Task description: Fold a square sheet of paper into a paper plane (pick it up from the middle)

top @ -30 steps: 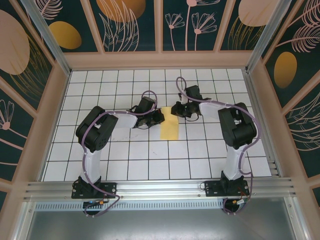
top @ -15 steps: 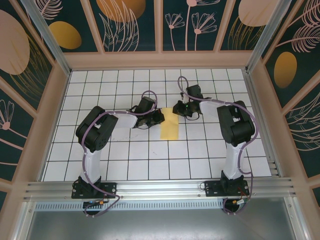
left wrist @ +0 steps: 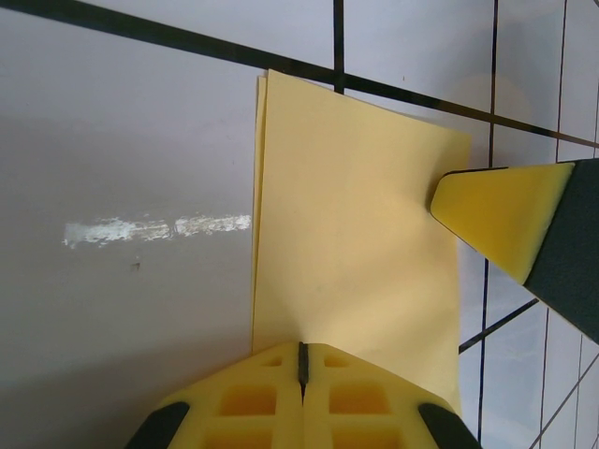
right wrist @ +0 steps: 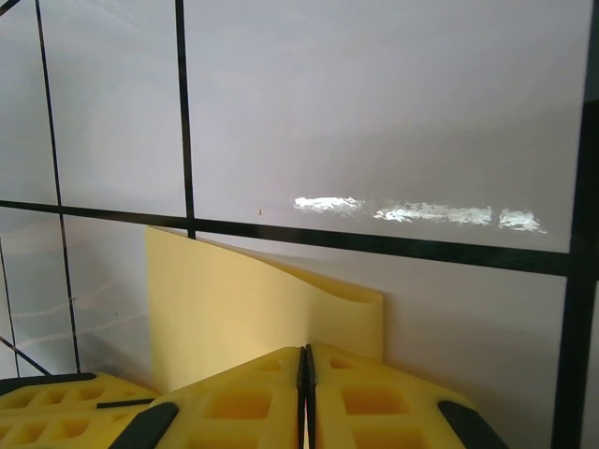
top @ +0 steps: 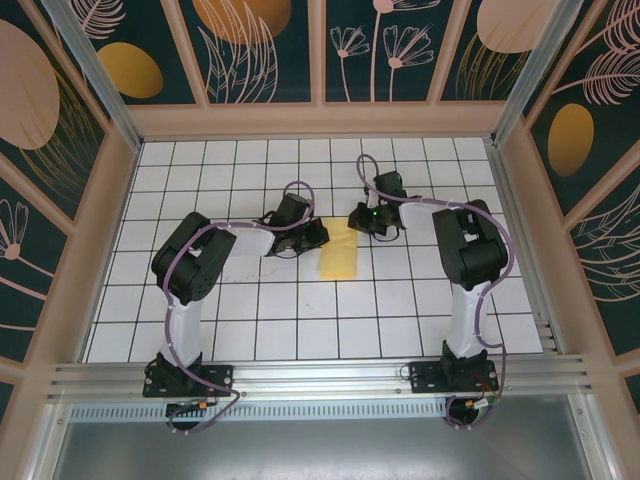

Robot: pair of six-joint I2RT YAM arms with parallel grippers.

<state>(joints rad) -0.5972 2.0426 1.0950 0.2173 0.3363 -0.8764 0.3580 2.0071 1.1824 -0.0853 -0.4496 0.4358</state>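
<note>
The folded square sheet of paper [top: 339, 256] lies on the tiled worktop [top: 300, 310] between the arms. The left gripper [left wrist: 301, 363] has its fingers pressed together, holding the paper down near one edge. The right gripper [right wrist: 305, 372] fingers are nearly closed on the far edge, which curls upward.

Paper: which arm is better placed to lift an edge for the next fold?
Right, probably. The right gripper is nearly shut on the far end of the paper, which curls up off the table. The left gripper is shut at a flat side edge, suited to pinning.
</note>
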